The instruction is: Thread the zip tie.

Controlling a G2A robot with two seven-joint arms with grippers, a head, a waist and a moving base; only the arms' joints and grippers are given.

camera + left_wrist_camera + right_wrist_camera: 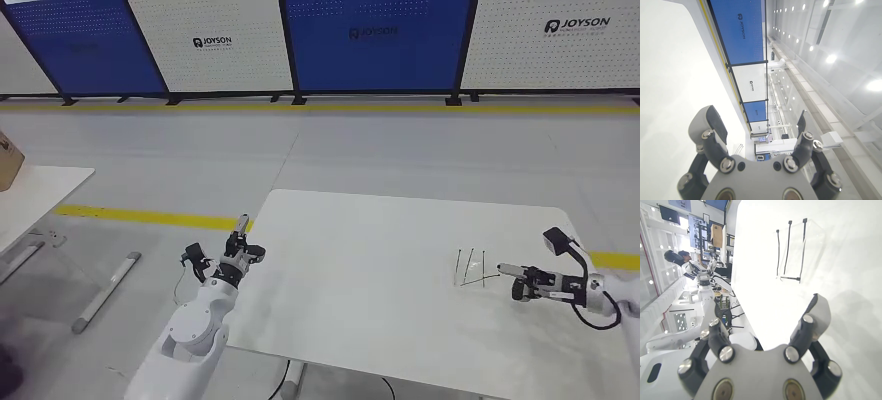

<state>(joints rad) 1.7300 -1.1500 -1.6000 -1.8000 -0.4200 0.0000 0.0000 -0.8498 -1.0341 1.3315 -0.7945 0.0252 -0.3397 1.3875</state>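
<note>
While the right gripper hangs just short of them, fingers spread wide and empty, four thin black plastic zip ties lie toward the right side of the smooth white table. Three are parallel and one lies across their tail ends, partly on a clear glossy plastic sheet. Left gripper is at the opposite table edge, ribbed rubber pads apart, empty.

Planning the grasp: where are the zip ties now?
In the top view, the zip ties are at a clear holder on the right side of the table, just ahead of the open right end effector.
</note>
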